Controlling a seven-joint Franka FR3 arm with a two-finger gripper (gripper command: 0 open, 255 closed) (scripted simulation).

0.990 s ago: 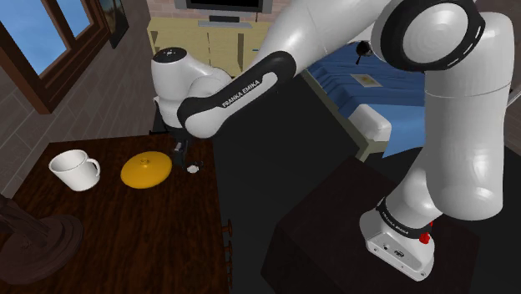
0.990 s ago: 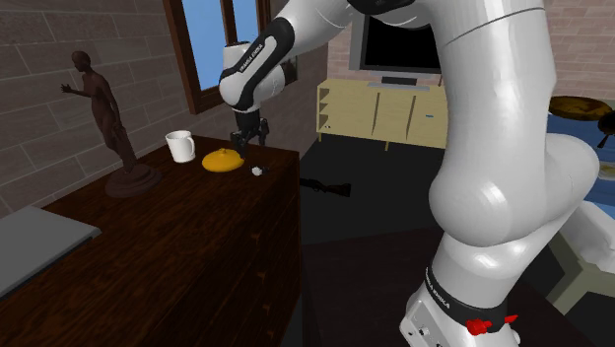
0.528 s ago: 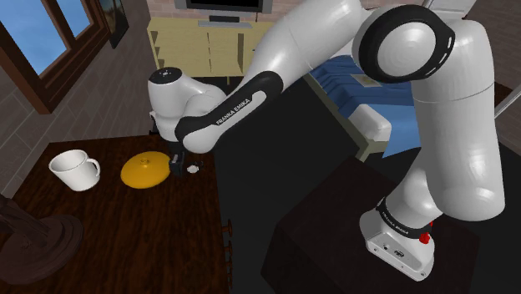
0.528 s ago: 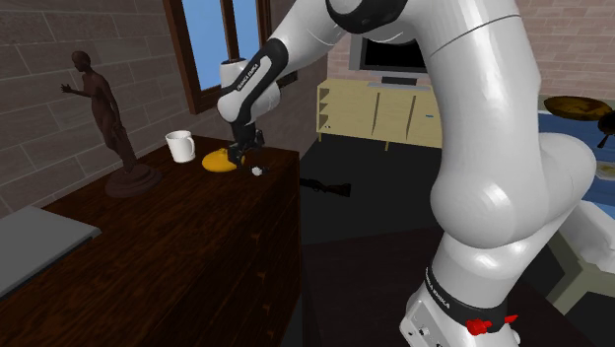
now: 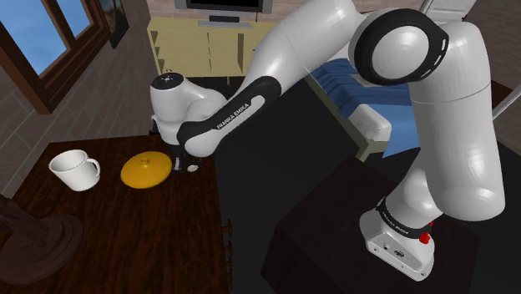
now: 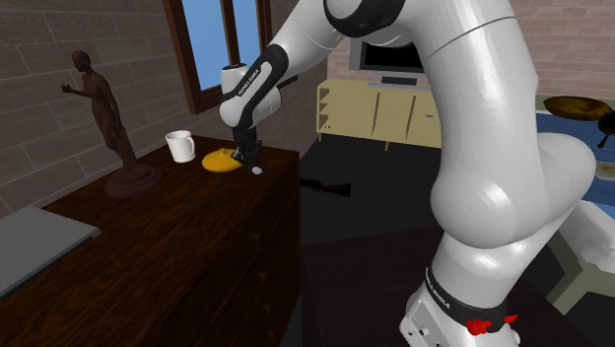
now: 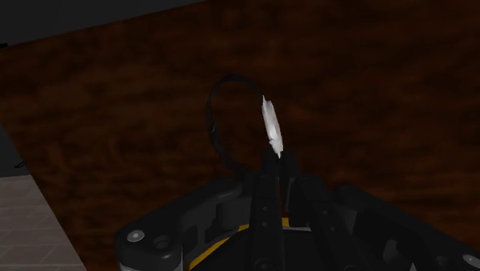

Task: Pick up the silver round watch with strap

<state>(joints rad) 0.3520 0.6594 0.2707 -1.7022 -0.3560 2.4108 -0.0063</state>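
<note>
Watch: a white round case seen edge-on, with a thin dark strap looped beside it, at the centre of the wrist view. In the shoulder view you find it as a small pale speck left of centre. It is on the dark wooden table, close to the table's right edge and just right of the orange dish. A white mug stands farther left.

Gripper: the black fingers stand nearly together at the bottom centre of the wrist view, with the lower end of the case clasped between them. This reads as a grip on the watch.

Progress, judged: approach and closing are done. The lift is not. The watch looks level with the tabletop in both exterior views, though you cannot confirm that it touches the wood.

Left for you: raise it straight up and check that the thin case does not slip.
</note>
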